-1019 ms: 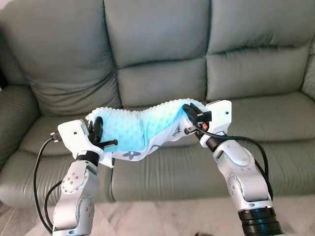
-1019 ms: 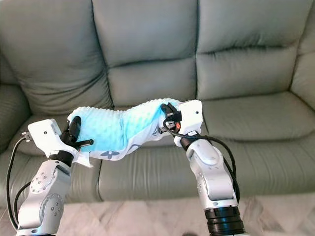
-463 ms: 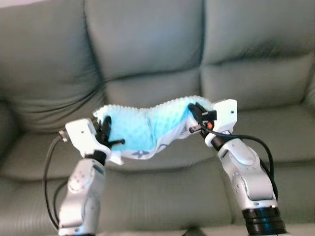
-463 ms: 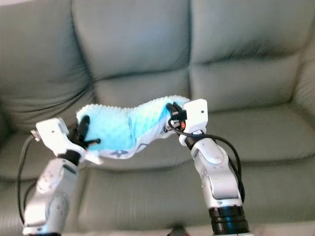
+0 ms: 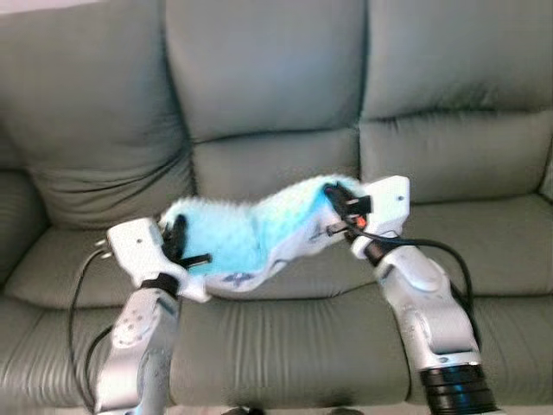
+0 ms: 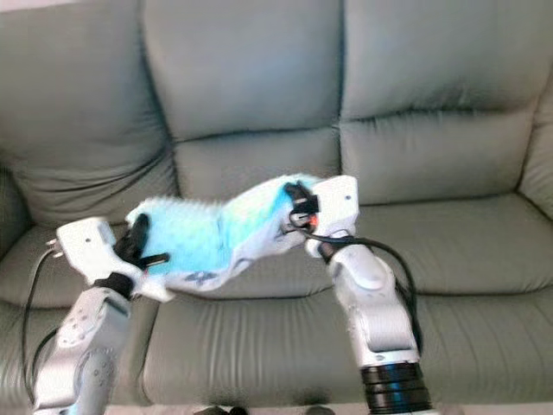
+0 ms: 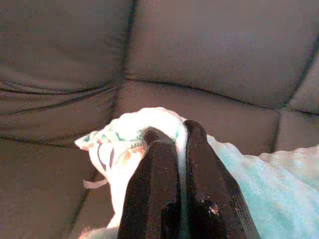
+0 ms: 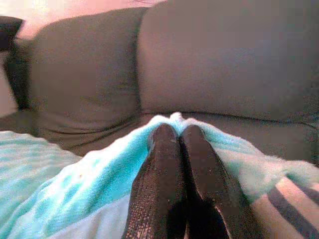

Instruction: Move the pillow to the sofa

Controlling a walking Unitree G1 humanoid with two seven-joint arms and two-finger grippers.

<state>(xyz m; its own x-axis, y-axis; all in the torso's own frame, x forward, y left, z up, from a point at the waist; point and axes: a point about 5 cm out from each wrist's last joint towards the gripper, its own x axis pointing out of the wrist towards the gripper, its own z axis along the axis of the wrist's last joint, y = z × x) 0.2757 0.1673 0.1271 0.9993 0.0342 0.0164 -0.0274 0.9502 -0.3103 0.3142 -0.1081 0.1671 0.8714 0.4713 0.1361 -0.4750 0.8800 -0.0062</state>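
A light-blue bumpy pillow (image 5: 246,233) with a white patterned underside is held in the air between both arms, above the middle seat cushion of a grey-green leather sofa (image 5: 276,95). The left tool (image 5: 177,240) is pinched on the pillow's left end, its two black fingers (image 7: 159,184) pressed together over a fold of fabric. The right tool (image 5: 339,201) is pinched on the pillow's right end, its fingers (image 8: 172,184) likewise closed on the blue cloth. The pillow sags in the middle and is not seen resting on the seat.
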